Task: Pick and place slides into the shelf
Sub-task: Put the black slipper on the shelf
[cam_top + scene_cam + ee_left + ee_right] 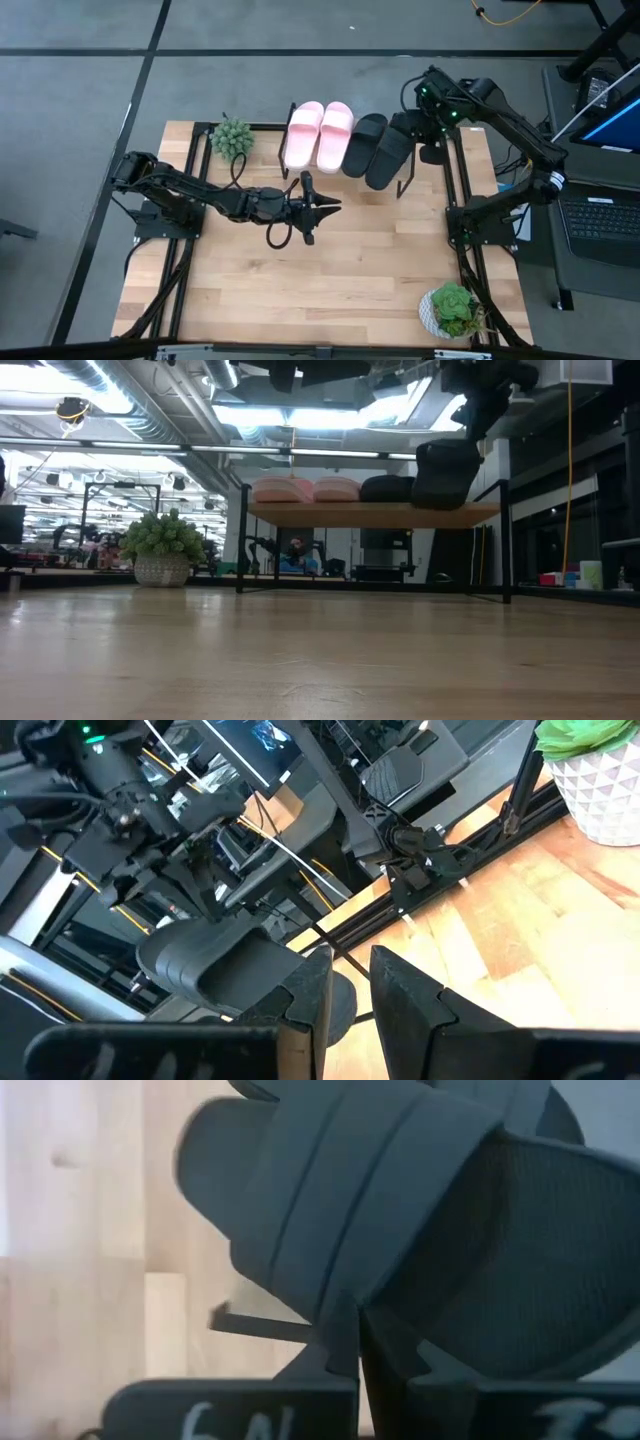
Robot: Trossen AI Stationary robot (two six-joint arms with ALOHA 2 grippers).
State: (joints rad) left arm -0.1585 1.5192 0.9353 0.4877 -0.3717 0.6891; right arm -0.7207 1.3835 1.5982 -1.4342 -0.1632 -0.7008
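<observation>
The shelf [400,185] [375,515] stands at the table's far edge. Two pale pink slides [318,135] [305,489] and one black slide [364,142] [385,488] lie side by side on its plank. My right gripper [418,127] is shut on the second black slide [390,157] [445,472] at the shelf's right end. My left gripper [332,207] [350,995] hovers in front of the shelf, near the table's middle. It is empty, its fingers a narrow gap apart. My right gripper pinches the black slide between its two fingers at the slide's far end, at the sole's edge beside the wide strap [345,1305]. The fingers come from above and from the far right. The slide tilts steeply, its lower end [440,505] down at the shelf's plank.
A small green plant [232,138] [160,550] stands left of the shelf. A white pot with a plant [452,310] [590,770] stands at the table's near right corner. Bare wood lies between the shelf and the near edge.
</observation>
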